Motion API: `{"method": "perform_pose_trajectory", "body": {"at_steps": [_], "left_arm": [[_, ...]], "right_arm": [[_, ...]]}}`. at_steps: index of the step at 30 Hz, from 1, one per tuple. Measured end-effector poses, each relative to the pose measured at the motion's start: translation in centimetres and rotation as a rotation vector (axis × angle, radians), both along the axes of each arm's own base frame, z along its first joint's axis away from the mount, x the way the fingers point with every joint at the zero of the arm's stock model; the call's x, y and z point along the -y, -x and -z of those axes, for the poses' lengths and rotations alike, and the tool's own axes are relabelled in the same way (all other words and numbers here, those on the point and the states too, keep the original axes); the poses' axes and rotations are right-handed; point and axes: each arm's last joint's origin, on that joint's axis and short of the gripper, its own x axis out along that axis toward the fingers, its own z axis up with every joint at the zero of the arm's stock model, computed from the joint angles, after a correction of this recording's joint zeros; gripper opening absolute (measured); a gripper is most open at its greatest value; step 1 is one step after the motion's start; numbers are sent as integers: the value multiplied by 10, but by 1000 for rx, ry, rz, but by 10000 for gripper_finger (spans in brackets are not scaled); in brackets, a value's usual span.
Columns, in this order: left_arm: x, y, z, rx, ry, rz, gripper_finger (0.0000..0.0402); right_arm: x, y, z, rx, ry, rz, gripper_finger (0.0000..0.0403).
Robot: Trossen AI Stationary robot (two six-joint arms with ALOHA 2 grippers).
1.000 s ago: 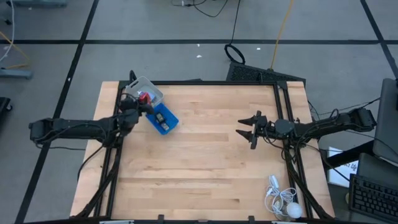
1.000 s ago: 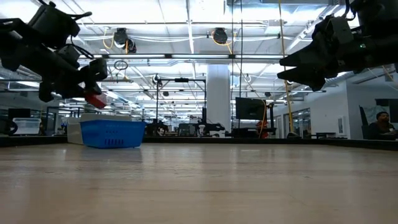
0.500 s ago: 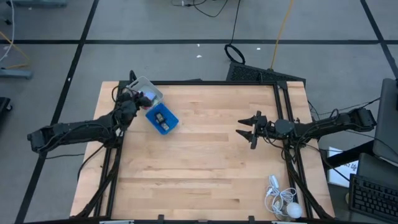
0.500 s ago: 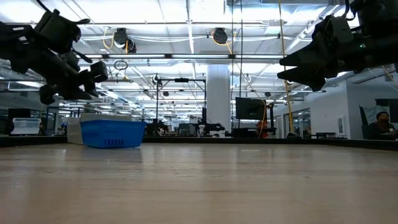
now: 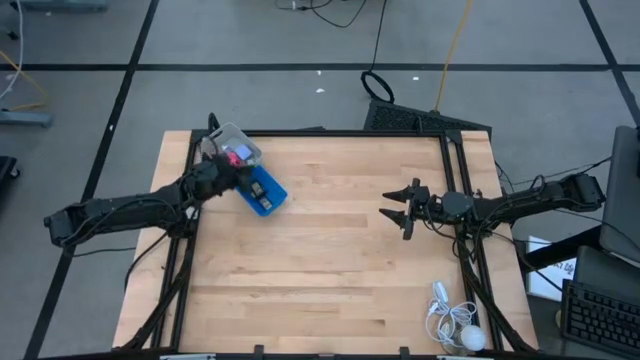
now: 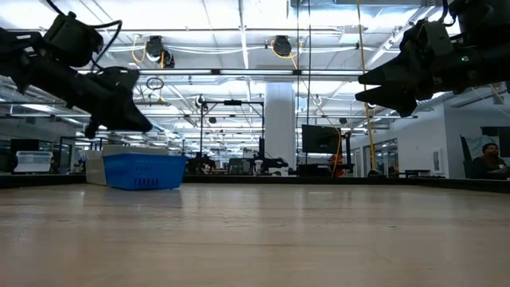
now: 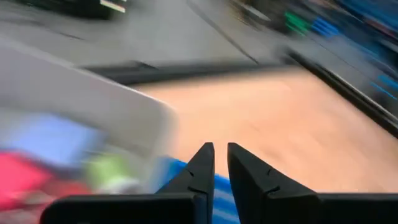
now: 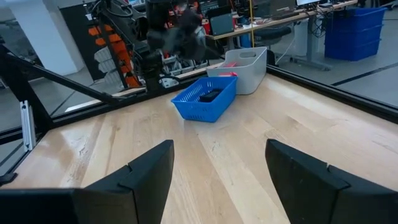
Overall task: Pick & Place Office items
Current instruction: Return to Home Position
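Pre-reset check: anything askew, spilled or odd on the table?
Nothing spilled or damaged. The blue bin and gray bin sit skewed to the table edges in the far left corner, with the left claw over them. The white corded gadget lies loosely tangled at the near right edge. The right claw waits open on the right.

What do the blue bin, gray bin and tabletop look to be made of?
Blue bin: likely moulded plastic; perforated lattice walls, uniform colour.
Gray bin: likely plastic too; smooth matte walls, rounded rim.
Tabletop: wood, butcher-block style; pale strips with grain, slight sheen.
Left claw hangs at the bins; right claw waits over the table's right side.
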Motion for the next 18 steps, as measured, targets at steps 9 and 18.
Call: {"method": "perform_pose_trajectory", "body": {"at_steps": [9,18], "left_arm": [[17,-2,-11,93,-1,572,20],[28,-2,-8,42,-46,811,2]], "right_arm": [[0,0,3,-44,72,-6,247],[0,1,7,-84,51,-6,247]]}}
